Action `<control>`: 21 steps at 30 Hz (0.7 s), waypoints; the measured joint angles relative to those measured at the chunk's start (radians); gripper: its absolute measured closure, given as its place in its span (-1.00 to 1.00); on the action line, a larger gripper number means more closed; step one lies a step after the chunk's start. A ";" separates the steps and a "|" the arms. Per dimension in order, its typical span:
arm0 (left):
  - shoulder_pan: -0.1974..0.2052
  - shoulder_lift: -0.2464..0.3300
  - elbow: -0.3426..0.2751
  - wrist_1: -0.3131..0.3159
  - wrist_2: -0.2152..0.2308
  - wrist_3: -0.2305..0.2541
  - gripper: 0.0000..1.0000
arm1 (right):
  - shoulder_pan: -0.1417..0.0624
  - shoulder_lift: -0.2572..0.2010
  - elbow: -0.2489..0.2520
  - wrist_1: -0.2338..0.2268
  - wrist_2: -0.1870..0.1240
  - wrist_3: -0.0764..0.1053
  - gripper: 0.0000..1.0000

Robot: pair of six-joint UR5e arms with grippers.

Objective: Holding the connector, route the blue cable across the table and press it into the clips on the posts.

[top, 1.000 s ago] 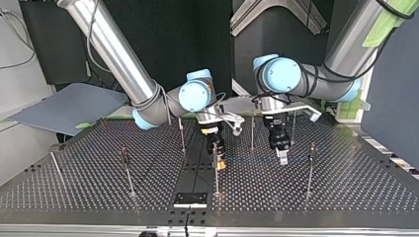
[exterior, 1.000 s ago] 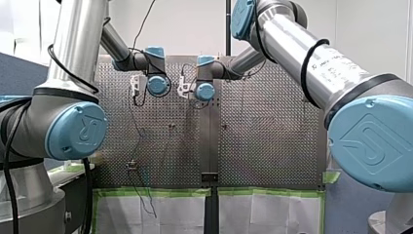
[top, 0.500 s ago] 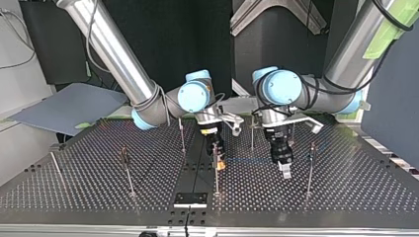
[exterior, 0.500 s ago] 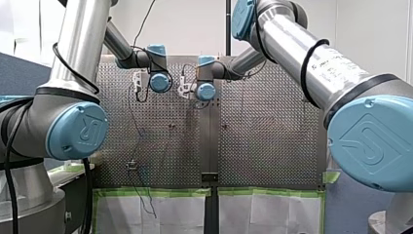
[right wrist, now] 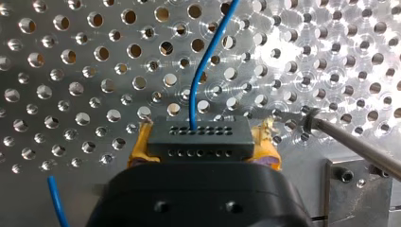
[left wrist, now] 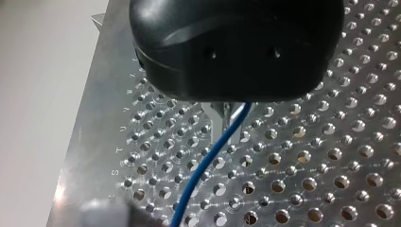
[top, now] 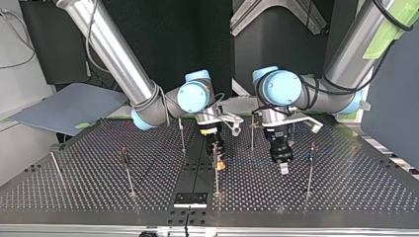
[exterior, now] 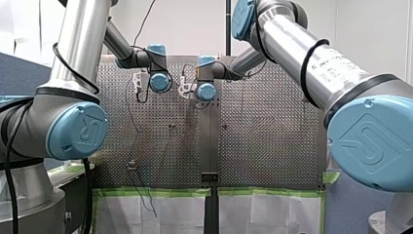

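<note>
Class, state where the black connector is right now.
The black rectangular connector is clamped between the yellow pads of my right claw in the right wrist view, with the thin blue cable leaving it ahead across the perforated metal table.

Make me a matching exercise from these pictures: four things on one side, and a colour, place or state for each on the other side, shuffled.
1 connector
2 blue cable
3 table
4 pads of my right pincer

A yellow
B silver metal, full of holes
C black, clamped between the pads
D strung from the connector to my left pincer

Pairs: 1-C, 2-D, 3-B, 4-A
</note>
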 joint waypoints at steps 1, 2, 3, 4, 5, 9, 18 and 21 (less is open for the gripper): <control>-0.001 0.000 0.000 -0.004 -0.002 -0.002 1.00 | 0.000 0.000 0.000 0.001 0.000 0.001 1.00; -0.001 0.000 0.000 -0.007 -0.004 -0.005 1.00 | 0.000 0.000 0.000 0.002 0.000 0.001 1.00; -0.001 0.000 0.000 -0.011 -0.006 -0.007 1.00 | 0.000 0.000 0.000 0.004 0.000 0.002 1.00; -0.002 0.000 0.000 -0.017 -0.011 -0.009 1.00 | 0.000 0.000 0.000 0.007 0.000 0.002 1.00; -0.003 0.000 -0.001 -0.023 -0.016 -0.011 1.00 | 0.001 0.000 0.000 0.010 0.000 0.002 1.00; -0.010 0.001 -0.010 -0.053 -0.044 -0.012 1.00 | 0.003 -0.001 0.004 0.033 0.000 0.003 1.00; -0.025 0.007 -0.072 -0.087 -0.058 -0.015 1.00 | 0.004 -0.011 0.069 0.047 0.001 -0.003 1.00; -0.027 0.010 -0.096 -0.067 -0.057 -0.019 1.00 | 0.001 -0.030 0.094 0.046 0.002 -0.004 1.00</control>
